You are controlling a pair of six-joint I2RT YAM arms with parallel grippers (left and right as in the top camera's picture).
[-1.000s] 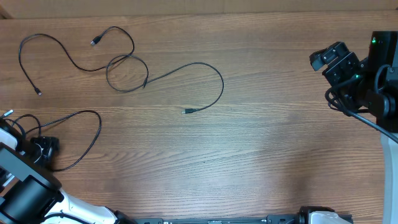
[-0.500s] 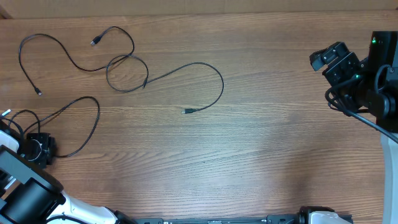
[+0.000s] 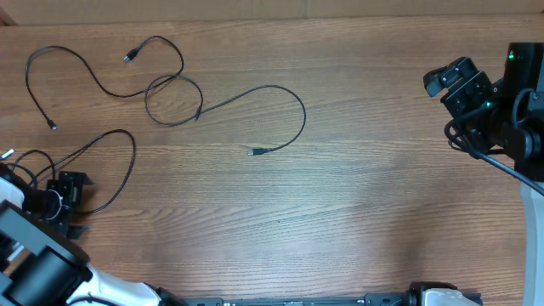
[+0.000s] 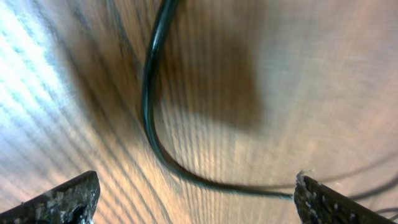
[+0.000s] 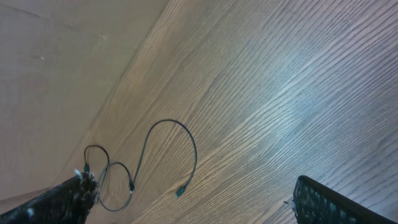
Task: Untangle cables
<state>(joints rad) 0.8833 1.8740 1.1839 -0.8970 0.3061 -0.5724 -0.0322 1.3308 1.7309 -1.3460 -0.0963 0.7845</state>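
Note:
Three thin black cables lie on the wooden table, two of them crossing. One long cable (image 3: 102, 85) snakes across the far left. A second cable (image 3: 289, 93) has a loop at its left and arcs round to a plug near the middle; it also shows in the right wrist view (image 5: 194, 149). The third cable (image 3: 132, 157) loops at the left edge. My left gripper (image 3: 70, 194) is open just above the table, and this cable (image 4: 149, 118) lies between its fingers (image 4: 196, 186). My right gripper (image 3: 444, 81) is open and empty (image 5: 194, 182), raised at the far right.
The table's far edge runs along the top of the overhead view. Thicker black arm cables hang by the right arm (image 3: 493, 157) and beside the left arm (image 3: 21, 170).
The third cable's loop has been drawn slightly up the table. The left gripper has shifted slightly up the table and its fingers are now spread. The right arm has not moved.

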